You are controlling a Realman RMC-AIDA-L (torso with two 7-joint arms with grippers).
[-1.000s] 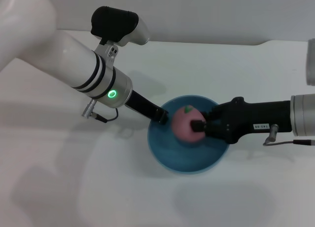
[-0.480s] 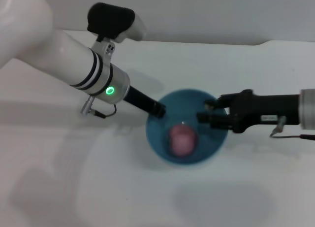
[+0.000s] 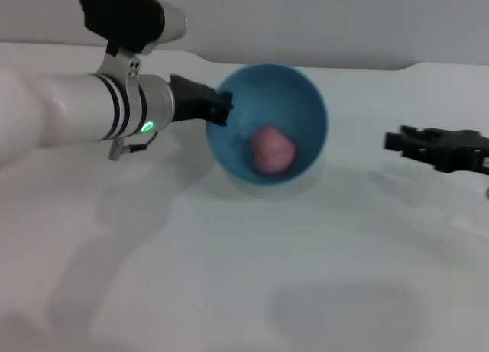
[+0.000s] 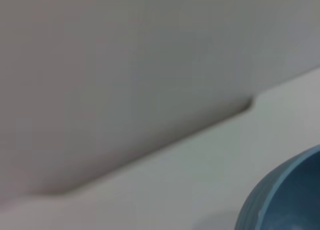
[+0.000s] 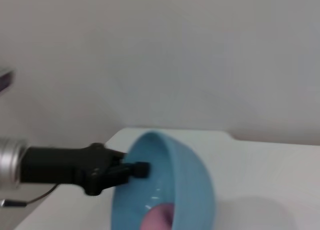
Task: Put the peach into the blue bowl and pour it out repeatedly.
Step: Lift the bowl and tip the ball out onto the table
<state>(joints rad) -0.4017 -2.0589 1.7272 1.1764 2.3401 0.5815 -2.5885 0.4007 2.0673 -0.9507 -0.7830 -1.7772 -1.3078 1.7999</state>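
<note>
Pincers work over a plain white bench (image 3: 229, 291) backed by a pale wall (image 3: 306, 24). Left pincer (image 3: 223, 108) is clamped on the rim of the blue bowl (image 3: 298, 100), now raised and tipped toward the robot, with the peach (image 3: 273, 150) inside near its lower wall. Right pincer (image 3: 397, 140) has drawn back well to the right, fingers apart and empty; half a second ago it hovered at the bowl's edge.

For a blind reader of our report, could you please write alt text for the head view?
The left gripper holds the blue bowl by its rim, lifted and tipped toward the camera, with the peach inside against its lower wall. The right gripper, empty, is off to the right above the white table.
</note>
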